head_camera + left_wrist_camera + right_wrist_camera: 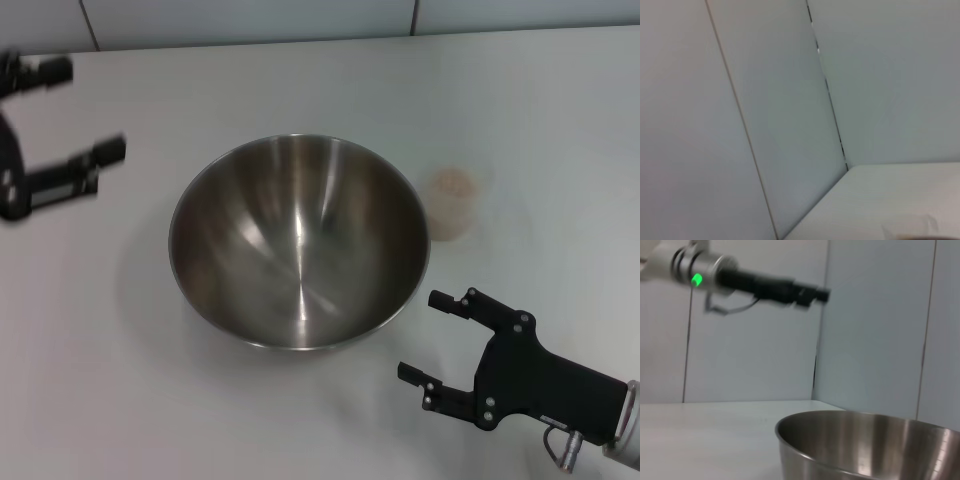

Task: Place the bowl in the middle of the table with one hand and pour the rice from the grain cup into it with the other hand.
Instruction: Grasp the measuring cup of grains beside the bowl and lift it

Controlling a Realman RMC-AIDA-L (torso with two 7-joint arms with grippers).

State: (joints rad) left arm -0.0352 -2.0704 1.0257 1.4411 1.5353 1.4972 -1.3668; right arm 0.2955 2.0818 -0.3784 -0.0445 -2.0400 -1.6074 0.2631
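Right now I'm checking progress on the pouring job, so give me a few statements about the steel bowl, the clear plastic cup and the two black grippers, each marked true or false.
1. The large round stainless-steel bowl holds no rice. True.
2. The small clear plastic cup lies tipped over inside the bowl. False: it stands upright on the plain white table, to the bowl's right and slightly farther back.
3. The black right gripper is open and holds nothing. True.
4. The black left gripper is clamped on the bowl's rim. False: it is open, off to the bowl's left, clear of it.
5. The pale rice is in the cup. True.
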